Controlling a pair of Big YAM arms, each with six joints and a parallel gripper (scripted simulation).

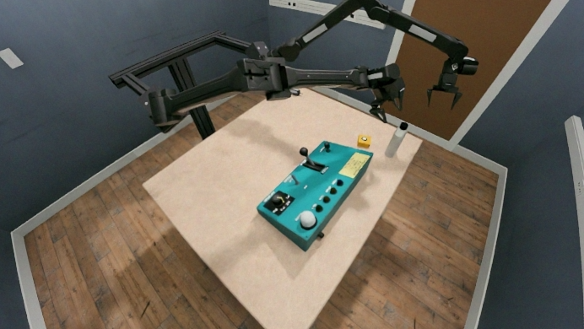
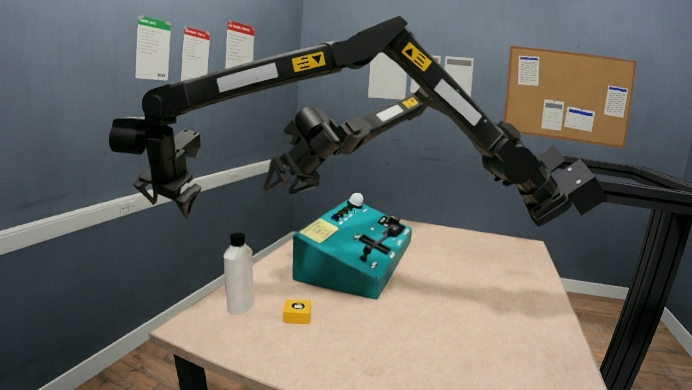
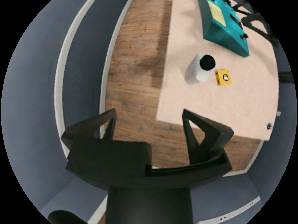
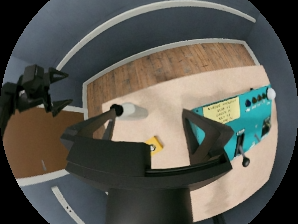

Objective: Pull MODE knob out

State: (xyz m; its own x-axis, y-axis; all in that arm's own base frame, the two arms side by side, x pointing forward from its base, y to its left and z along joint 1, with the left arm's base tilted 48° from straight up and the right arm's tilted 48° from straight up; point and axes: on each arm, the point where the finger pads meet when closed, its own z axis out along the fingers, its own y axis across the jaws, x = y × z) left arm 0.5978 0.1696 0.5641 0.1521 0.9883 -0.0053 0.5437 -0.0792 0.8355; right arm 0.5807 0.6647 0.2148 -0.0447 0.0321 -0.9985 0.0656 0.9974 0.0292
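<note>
The left gripper and right gripper stood wide; the round black dial knob, possibly MODE, likely wanted a side pinch, the slide-prone teal wedge-shaped console braced

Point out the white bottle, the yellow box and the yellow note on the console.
White bottle (image 1: pixel 395 142) (image 2: pixel 239 282) (image 3: pixel 198 72) (image 4: pixel 134 111): all four views, on its body.
Yellow box (image 2: pixel 297 316): exterior view, front side.
Yellow note (image 1: pixel 354 164): top view, middle of the paper.

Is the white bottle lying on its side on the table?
No, the white bottle stands upright, its black cap on top.
</note>
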